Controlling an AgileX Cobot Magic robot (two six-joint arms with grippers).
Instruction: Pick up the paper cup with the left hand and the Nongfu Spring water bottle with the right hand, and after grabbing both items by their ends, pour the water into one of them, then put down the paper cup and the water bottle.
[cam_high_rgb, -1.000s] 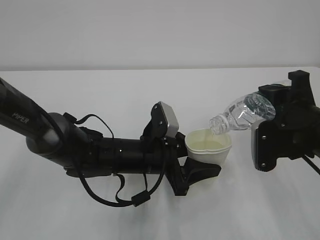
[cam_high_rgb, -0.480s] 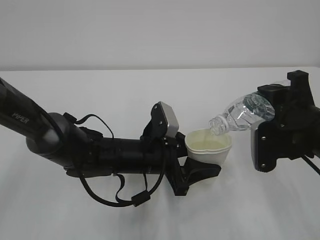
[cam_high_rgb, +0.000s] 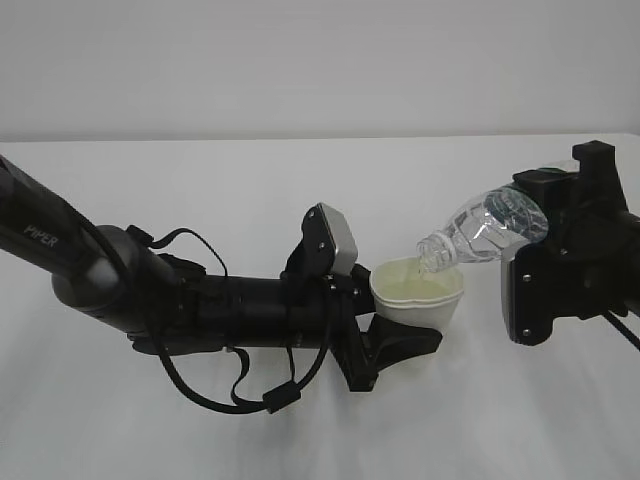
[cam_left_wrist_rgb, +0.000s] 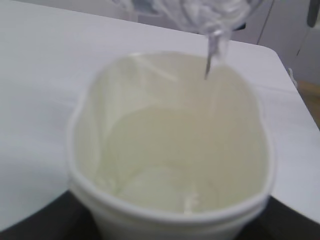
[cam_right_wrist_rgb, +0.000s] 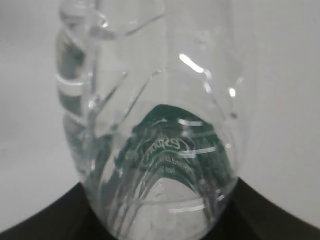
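Observation:
The cream-white paper cup (cam_high_rgb: 418, 296) stands upright at mid-table, with my left gripper (cam_high_rgb: 402, 338) shut on its lower part. In the left wrist view the paper cup (cam_left_wrist_rgb: 100, 130) fills the frame, its rim squeezed oval, between the dark jaws of the left gripper (cam_left_wrist_rgb: 170, 227). The clear Nongfu Spring water bottle (cam_high_rgb: 487, 227) is tipped neck-down over the cup's right rim. My right gripper (cam_high_rgb: 548, 222) is shut on the bottle's base end. A thin stream of water (cam_left_wrist_rgb: 209, 64) falls into the cup, where water (cam_left_wrist_rgb: 165, 172) has pooled. The bottle (cam_right_wrist_rgb: 155, 150) shows its green label.
Both arms hover low over a white table (cam_high_rgb: 300, 180) with a plain pale wall behind. Black cable loops (cam_high_rgb: 240, 392) hang under the left arm. The table's rounded right corner (cam_left_wrist_rgb: 282, 62) shows past the cup.

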